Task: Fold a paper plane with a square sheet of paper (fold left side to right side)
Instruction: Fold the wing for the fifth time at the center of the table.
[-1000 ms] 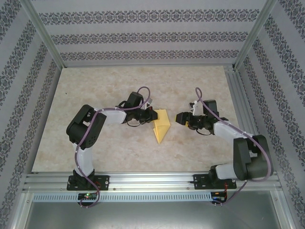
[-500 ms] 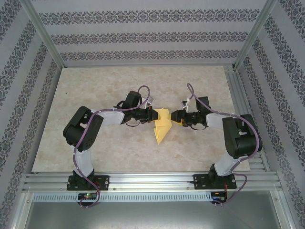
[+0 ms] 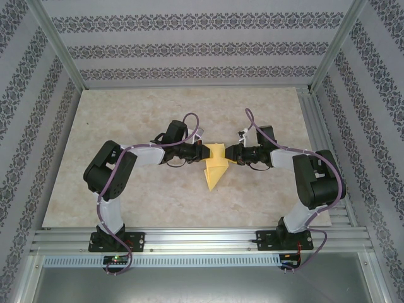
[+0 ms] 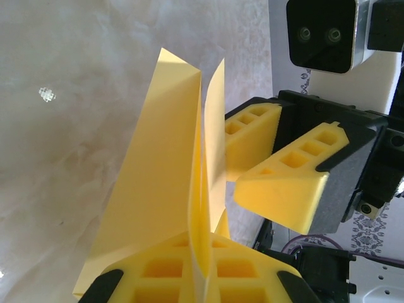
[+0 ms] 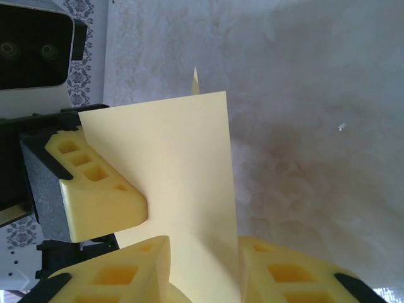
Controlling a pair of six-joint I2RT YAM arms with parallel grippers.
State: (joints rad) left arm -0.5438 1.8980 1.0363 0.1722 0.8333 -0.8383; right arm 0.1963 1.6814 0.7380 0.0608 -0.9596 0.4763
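Left of centre in the top view, the left pincer [image 3: 201, 153] is clamped shut on the left edge of the sheet of paper [image 3: 216, 165], as it was 1 second ago. Its wrist view shows the 2 yellow pads pressed together on the stacked layers at the bottom of the frame. The sheet, already creased into a pointed shape, sits mid-counter [image 3: 126, 120] with its tip toward the bottom of the frame, and has not shifted. The change is on the right. 1 second ago the right pincer [image 3: 228, 154] stood well apart from the sheet, and it has since swung in to meet the sheet's upper right edge, directly facing the left pincer. Its jaws have narrowed but are not together: in its own wrist view a raised flap stands between the 2 pads, which are visibly apart. Judgement: the sheet is braced on 1 side and about to be taken on the other, so the left-to-right fold is being set up, not yet made. The sheet lies between the 2 pincers, held by the left and straddled by the right.
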